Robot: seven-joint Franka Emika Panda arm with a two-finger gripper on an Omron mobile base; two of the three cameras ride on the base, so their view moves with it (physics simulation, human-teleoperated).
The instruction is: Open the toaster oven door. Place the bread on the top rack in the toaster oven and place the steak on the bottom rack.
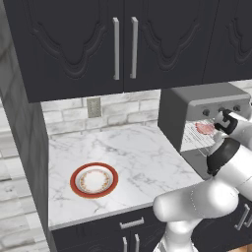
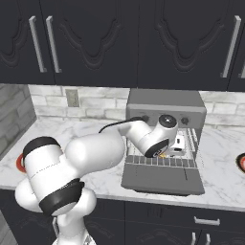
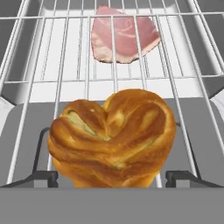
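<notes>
The grey toaster oven [image 2: 165,103] stands on the counter with its door [image 2: 160,179] folded down flat. In the hand view the golden-brown bread [image 3: 113,138] rests on the near part of the upper wire rack [image 3: 192,87]. The pinkish steak [image 3: 124,37] lies farther in, on a lower level seen through the wires. My gripper [image 3: 111,178] reaches into the oven mouth and is open, one dark fingertip on each side of the bread. In the right base view the hand [image 2: 178,145] is at the oven opening. The steak [image 1: 204,128] also shows in the left base view.
A red-rimmed plate [image 1: 94,179] sits bare on the marble counter [image 1: 138,147] left of the oven. Dark wall cabinets [image 1: 123,44] hang low above the oven. The open door ends just short of the counter's front edge. Another red rim [image 2: 240,162] shows at the far right.
</notes>
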